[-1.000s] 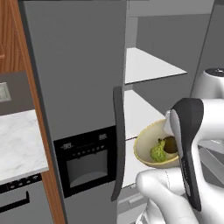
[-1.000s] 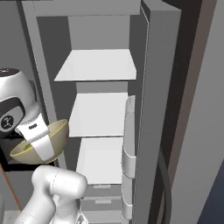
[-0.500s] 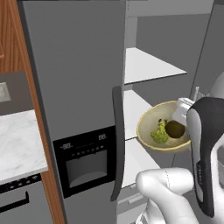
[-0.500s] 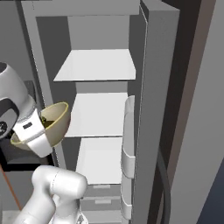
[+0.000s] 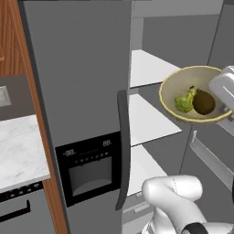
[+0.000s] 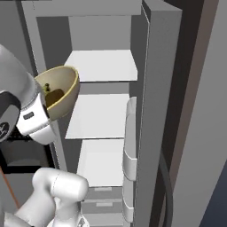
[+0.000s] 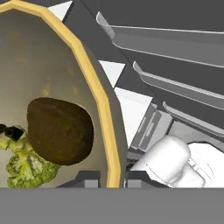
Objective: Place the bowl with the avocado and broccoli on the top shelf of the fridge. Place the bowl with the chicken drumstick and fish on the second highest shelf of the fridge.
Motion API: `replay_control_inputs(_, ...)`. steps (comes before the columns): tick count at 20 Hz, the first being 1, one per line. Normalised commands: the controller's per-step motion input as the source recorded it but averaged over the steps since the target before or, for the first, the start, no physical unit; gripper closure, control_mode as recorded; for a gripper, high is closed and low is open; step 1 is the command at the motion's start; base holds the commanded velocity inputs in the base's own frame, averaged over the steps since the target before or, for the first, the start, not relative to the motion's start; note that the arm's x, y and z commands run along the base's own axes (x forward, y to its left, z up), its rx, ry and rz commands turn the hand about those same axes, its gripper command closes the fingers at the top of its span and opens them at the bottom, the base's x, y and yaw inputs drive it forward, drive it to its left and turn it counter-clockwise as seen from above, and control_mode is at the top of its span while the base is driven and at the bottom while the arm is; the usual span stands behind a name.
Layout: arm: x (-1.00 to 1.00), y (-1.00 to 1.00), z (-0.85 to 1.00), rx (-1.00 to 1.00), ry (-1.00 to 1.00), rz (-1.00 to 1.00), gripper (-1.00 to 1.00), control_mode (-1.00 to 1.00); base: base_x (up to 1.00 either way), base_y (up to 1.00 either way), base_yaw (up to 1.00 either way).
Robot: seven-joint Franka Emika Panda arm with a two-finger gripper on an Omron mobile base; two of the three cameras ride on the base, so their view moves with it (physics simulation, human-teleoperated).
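Observation:
My gripper (image 7: 113, 178) is shut on the rim of the pale yellow-beige bowl (image 5: 170, 95) and holds it in the air before the open fridge. Inside the bowl lie the green broccoli (image 5: 183, 103) and the dark avocado (image 5: 204, 102); the hand view has them as broccoli (image 7: 27, 166) and avocado (image 7: 60, 131). The bowl (image 6: 70, 88) tilts a little and hangs left of the top shelf (image 6: 104, 64), at about its height. The second highest shelf (image 6: 102, 116) lies bare below. The chicken drumstick and the fish are out of view.
The fridge's left door (image 5: 77, 82) is closed, with a dark handle (image 5: 122, 151) and a dispenser panel (image 5: 89, 171). The right door stands open with white bins (image 6: 130, 155). A marble counter (image 5: 18, 155) lies left. Lower shelves and drawers (image 6: 102, 206) sit beneath.
The arm has lifted the bowl from about the second shelf's height up to the top shelf's height and carried it closer to the fridge opening.

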Motion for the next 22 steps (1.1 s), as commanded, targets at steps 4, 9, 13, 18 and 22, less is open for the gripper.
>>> replay_control_inputs(4, 0.5, -0.03, 0.65, 0.07, -0.06, -0.03, 1.0, -1.0, 0.0, 0.0, 0.0)
replay_control_inputs(9, 0.94, -0.02, 0.03, 0.0, 0.0, -0.01, 1.0, -1.0, 0.0, 0.0, 0.0)
replay_control_inputs(13, 0.85, -0.04, -0.34, 0.0, 0.0, 0.0, 1.0, -1.0, 0.0, 0.0, 0.0)
replay_control_inputs(18, 0.77, -0.02, -0.28, 0.08, -0.06, -0.03, 1.0, -1.0, 0.0, 0.0, 0.0)
replay_control_inputs(22, 0.71, -0.03, -0.02, 0.11, -0.08, -0.07, 1.0, -1.0, 0.0, 0.0, 0.0)
